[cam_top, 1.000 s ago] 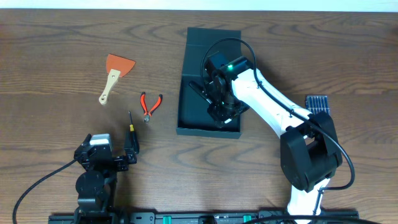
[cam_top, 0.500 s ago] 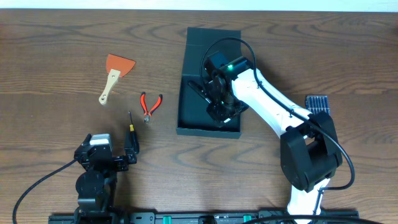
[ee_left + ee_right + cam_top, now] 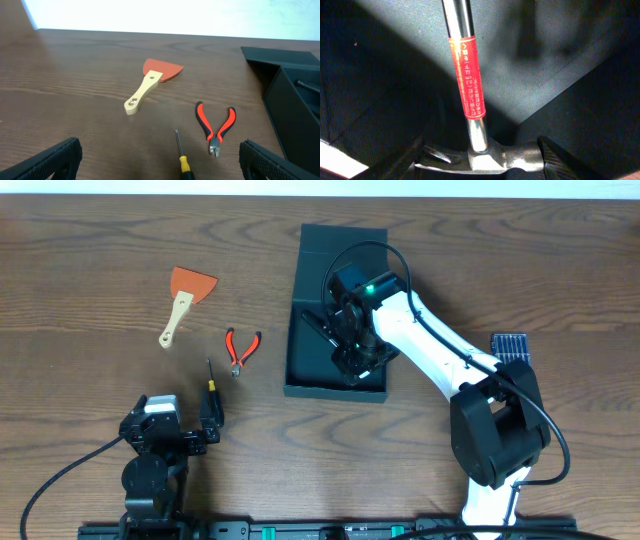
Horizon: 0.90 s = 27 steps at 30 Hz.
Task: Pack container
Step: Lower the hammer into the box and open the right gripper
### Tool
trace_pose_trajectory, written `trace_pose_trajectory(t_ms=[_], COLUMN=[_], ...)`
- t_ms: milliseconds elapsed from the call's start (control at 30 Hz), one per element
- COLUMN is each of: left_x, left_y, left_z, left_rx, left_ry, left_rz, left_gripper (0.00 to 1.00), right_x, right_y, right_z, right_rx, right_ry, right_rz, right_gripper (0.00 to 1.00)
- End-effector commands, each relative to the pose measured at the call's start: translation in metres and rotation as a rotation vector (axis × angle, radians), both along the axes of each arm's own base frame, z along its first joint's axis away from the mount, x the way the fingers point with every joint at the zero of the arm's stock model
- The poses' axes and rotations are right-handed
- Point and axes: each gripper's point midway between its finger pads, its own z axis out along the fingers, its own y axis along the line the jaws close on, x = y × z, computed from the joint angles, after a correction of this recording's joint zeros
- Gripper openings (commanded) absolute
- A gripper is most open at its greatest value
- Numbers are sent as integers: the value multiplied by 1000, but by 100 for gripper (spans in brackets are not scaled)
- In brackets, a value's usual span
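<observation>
One hammer, seemingly clamped by the right gripper, has not moved; container floor lies beneath it, release pending.

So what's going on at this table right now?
A two-armed robot is packing tools into a dark box. The right pincer is down inside the box, closed on the head of a chrome hammer. The left pincer waits open. A scraper, red pliers and a screwdriver lie outside it, not yet packed.

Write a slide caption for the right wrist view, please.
Red-labelled steel hammer inside the dark box.
</observation>
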Motion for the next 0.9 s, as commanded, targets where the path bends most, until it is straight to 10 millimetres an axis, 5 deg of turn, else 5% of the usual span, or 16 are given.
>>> trace_pose_trajectory(t_ms=[0,867], left_x=[-1,-1], left_y=[1,1], left_z=[-9,-9], left_rx=[14,14], left_ry=[27,27], left_rz=[1,1], left_gripper=[98,99], right_x=[-5,-10], right_y=[5,1], right_z=[-5,-11], right_rx=[1,-9], right_ry=[18,36], right_rz=[-3,-4], right_gripper=[57,68])
